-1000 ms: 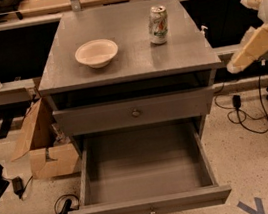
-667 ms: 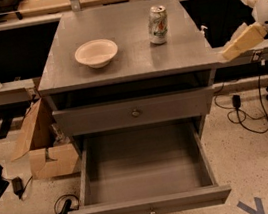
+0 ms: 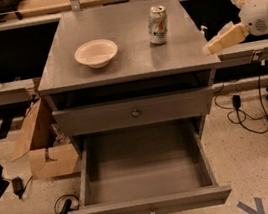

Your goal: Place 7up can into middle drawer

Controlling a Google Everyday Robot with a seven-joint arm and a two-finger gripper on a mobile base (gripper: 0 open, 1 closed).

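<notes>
Moving in from the right, the gripper point(image 3: 211, 46) is now hanging closer to the table's point(image 3: 132, 66) right edge than it was a second ago, and a little lower. It is now sitting just beside that edge, near the front right corner, well above the level of the table top. It is touching nothing. Its jaws are open. The white arm point(image 3: 260, 10) behind it is reaching in from the right side of the view.

Nothing else is showing any change of place.

The 7up can point(image 3: 157, 25) is standing upright on the table, toward the back right corner, well apart from the gripper. Its silver top is facing up and its green and red print is facing the camera.

A cream bowl point(image 3: 96, 53) is resting on the table left of centre, about halfway between the back and front edges, well apart from the can.

Below the front edge, the upper drawer front point(image 3: 100, 118) is sitting shut, with its round knob point(image 3: 135, 113) at the middle.

Beneath it the middle drawer point(image 3: 145, 178) is standing pulled out toward the camera, its plain grey floor showing.

A cardboard box point(image 3: 45, 151) is leaning on the floor beside the table's left side.
</notes>
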